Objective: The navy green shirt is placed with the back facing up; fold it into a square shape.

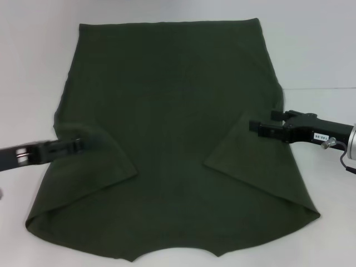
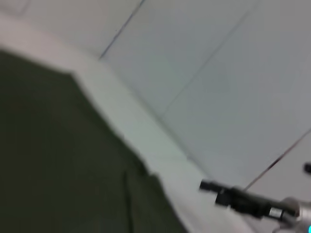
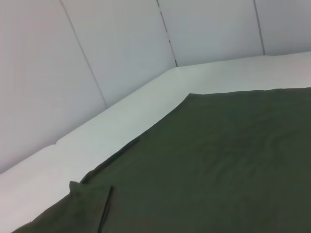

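The navy green shirt [image 1: 172, 144] lies flat on the white table [image 1: 322, 50], both sleeves folded inward over its body, apparently to square the outline. The left gripper [image 1: 78, 146] hovers at the left sleeve fold, the right gripper [image 1: 257, 127] at the right one; the right one is open, but whether the left is clenched or released, I cannot tell.

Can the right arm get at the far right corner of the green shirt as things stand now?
Probably yes. The right gripper is at the right edge of the navy green shirt, and only flat green cloth lies between it and that corner. The left gripper is at the opposite edge.
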### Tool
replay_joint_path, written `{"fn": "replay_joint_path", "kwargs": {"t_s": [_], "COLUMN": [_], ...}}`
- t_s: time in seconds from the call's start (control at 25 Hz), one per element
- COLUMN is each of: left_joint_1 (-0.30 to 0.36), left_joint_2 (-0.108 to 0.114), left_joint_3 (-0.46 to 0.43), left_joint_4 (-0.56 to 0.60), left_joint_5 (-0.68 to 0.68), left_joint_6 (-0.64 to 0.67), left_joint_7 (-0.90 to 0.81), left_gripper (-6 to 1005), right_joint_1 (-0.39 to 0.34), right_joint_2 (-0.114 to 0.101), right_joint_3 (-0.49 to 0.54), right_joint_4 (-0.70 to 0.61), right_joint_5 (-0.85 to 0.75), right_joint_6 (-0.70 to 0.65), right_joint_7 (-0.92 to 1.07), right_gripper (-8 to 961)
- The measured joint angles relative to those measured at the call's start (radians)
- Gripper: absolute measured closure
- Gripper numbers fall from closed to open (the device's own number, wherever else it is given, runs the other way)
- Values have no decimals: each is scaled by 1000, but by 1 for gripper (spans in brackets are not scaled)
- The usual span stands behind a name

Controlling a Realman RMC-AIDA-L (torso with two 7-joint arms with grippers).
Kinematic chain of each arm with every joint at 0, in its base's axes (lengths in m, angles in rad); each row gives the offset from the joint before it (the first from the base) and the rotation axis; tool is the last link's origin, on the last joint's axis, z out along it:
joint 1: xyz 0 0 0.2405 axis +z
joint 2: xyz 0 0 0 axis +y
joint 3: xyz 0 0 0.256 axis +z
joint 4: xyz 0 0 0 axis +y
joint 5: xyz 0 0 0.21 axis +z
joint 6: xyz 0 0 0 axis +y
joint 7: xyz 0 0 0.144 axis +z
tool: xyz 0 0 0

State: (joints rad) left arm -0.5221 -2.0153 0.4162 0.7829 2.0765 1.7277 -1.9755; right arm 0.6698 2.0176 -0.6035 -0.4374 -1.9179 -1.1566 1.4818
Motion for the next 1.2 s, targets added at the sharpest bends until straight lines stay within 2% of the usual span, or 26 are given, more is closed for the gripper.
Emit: {"fn": "replay_joint_path", "kwargs": {"t_s": [0.2,0.44,0.8,1.2], "left_joint_1": [-35,-48,-61,-62], "left_joint_2": [53,80,86,87], "left_joint_3": [-123,-170,-177,-170], "left_joint_4": [22,65,27,-3], "left_joint_5": [212,399,534,597], "left_joint_6": [102,133,43,-53], "left_joint_7": [-127,-213,-275,-285], "left_gripper": [170,171,172,175], "right_joint_1": [10,25,46,51], "right_joint_2": [-2,-7,-9,-10], "right_joint_3": [-46,-130,-180,-195], "right_joint_4": [0,-3,-5,-11], "right_joint_5": [-3,-4,-8,-13], "right_joint_6": [0,-1,-3,-3], "right_joint_7": [5,38,46,46], "right_gripper": [38,38,38,39]}}
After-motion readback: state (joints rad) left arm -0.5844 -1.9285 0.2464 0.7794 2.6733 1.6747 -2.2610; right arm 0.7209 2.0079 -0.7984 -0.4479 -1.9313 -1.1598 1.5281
